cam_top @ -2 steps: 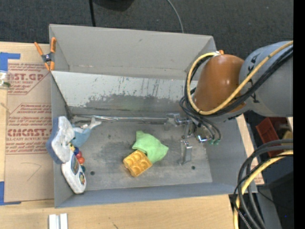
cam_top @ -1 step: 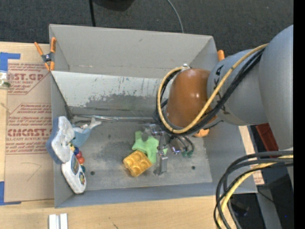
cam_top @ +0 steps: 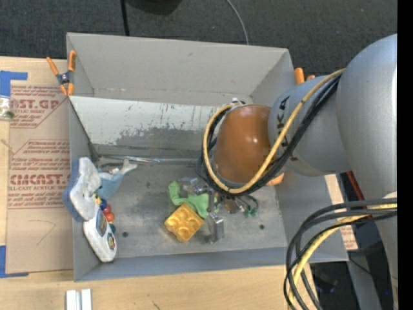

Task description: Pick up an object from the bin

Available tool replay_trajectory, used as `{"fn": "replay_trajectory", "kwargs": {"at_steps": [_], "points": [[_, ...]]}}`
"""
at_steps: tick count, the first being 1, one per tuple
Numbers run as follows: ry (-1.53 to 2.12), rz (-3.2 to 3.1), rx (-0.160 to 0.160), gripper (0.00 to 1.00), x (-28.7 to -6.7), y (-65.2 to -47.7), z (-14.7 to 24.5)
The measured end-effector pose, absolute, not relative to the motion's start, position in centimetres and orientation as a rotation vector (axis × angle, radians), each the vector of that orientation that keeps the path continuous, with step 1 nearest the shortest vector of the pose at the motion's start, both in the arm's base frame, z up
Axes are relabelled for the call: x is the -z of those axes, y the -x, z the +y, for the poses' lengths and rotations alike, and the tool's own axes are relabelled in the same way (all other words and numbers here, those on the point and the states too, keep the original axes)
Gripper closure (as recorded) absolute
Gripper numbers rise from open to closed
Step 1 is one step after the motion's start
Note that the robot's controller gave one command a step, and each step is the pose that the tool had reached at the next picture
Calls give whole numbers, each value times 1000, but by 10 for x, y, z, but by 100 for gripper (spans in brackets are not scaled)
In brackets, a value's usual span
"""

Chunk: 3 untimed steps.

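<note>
My gripper [cam_top: 206,207] is low in the bin's middle, under the arm's wrist, and it is open. One metal finger [cam_top: 194,186] stands at the far side and the other [cam_top: 215,228] nearer the front wall. A crumpled green thing [cam_top: 184,196] lies just left of it, and its right end reaches in between the fingers. Touching the green thing's near side is a yellow studded toy brick [cam_top: 183,223], right next to the nearer finger. Nothing is gripped.
A white and blue soft toy [cam_top: 85,187] lies against the left wall, with a white toy with coloured buttons [cam_top: 103,235] in front of it. A small dark green piece [cam_top: 250,207] sits right of the gripper. The arm and its cables cover the bin's right side.
</note>
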<state>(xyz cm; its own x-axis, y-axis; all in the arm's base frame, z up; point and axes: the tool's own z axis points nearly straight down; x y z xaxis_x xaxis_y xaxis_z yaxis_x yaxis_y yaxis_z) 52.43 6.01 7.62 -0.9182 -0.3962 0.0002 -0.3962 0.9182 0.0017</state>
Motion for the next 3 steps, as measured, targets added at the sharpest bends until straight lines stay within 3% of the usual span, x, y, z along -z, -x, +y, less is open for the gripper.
{"fn": "replay_trajectory", "kwargs": {"at_steps": [1,3], "points": [[-434,-3114,6,100,-71,-539,53],[-435,-3111,6,100,-73,-538,53]]}}
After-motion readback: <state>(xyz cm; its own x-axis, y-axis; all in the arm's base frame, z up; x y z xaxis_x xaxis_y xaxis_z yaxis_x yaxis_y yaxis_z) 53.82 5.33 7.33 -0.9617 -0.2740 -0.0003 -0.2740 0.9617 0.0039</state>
